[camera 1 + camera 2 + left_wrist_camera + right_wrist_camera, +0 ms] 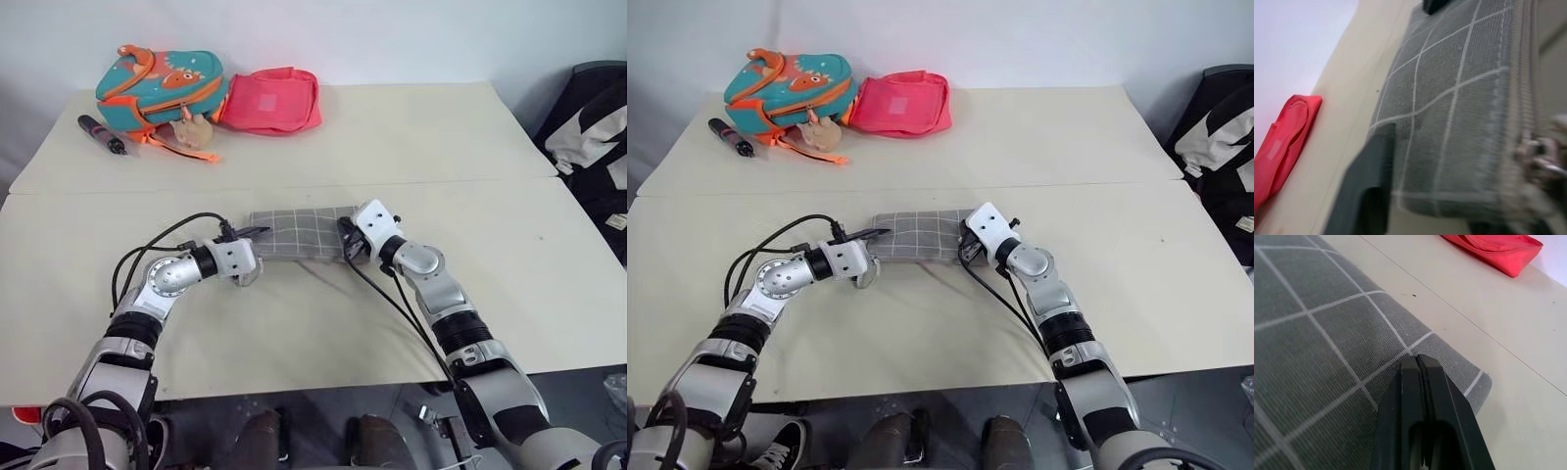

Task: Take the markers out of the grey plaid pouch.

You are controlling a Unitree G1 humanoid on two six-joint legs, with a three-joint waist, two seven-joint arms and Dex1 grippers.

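The grey plaid pouch [299, 235] lies flat in the middle of the table, its zipper edge toward me. My left gripper [253, 253] is at its left end. One black finger [1366, 196] lies against the far side of that end, and the metal zipper ring [1542, 159] sits close to the other side, so the jaws are closing around the pouch end. My right gripper [1418, 362] is shut on the fabric at the pouch's right end. The markers are hidden.
At the back left stand a teal-and-orange backpack [162, 86] and a pink pouch [272, 100]. A chunky black pen [102, 135] lies left of the backpack. A seam [392, 182] crosses the table behind the grey pouch. Dark bags [593, 137] sit off the right edge.
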